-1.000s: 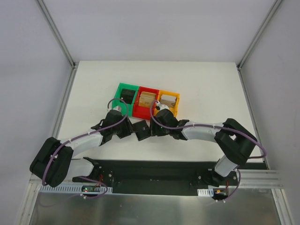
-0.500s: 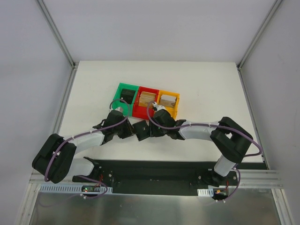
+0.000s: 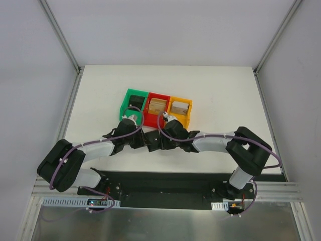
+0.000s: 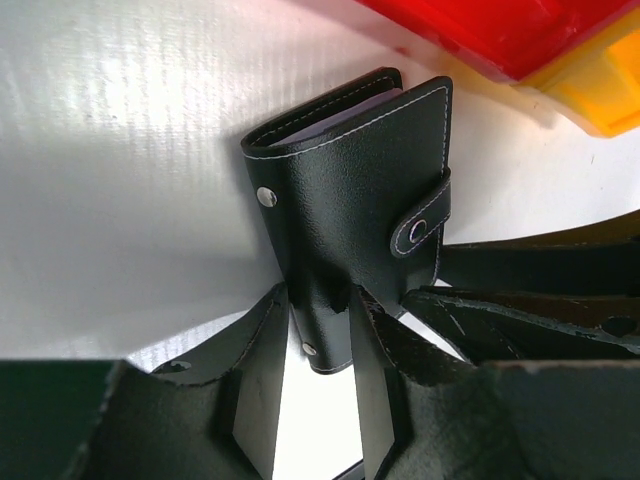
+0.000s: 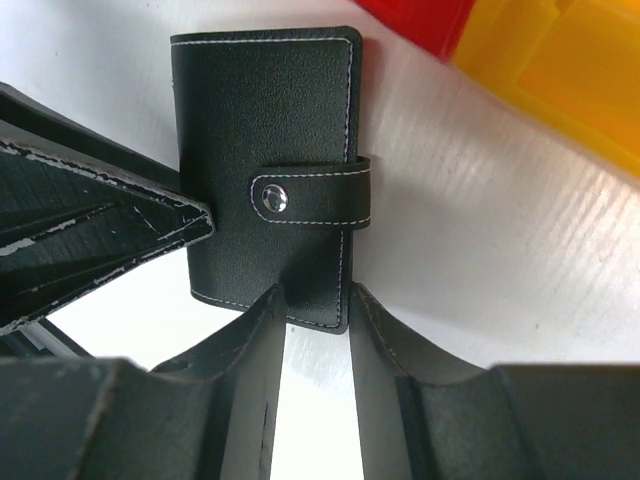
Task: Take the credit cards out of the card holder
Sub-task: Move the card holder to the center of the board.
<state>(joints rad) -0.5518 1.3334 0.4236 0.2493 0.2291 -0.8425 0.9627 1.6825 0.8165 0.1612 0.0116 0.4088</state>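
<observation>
the card holder (image 3: 150, 139), strap (image 5: 310, 195) snapped, lies between both tools: left tool (image 4: 320, 300) part open astride its left edge, right tool (image 5: 318, 295) straddling its opposite edge, grip unclear.

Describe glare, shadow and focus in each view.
Top external: soft, even light, everything sharp, only faint shadows on the table. Left wrist: glare washes out the table at upper left; the card holder is crisp, the red bin blurred. Right wrist: the card holder's stitching is crisp, the yellow bin blurred.
</observation>
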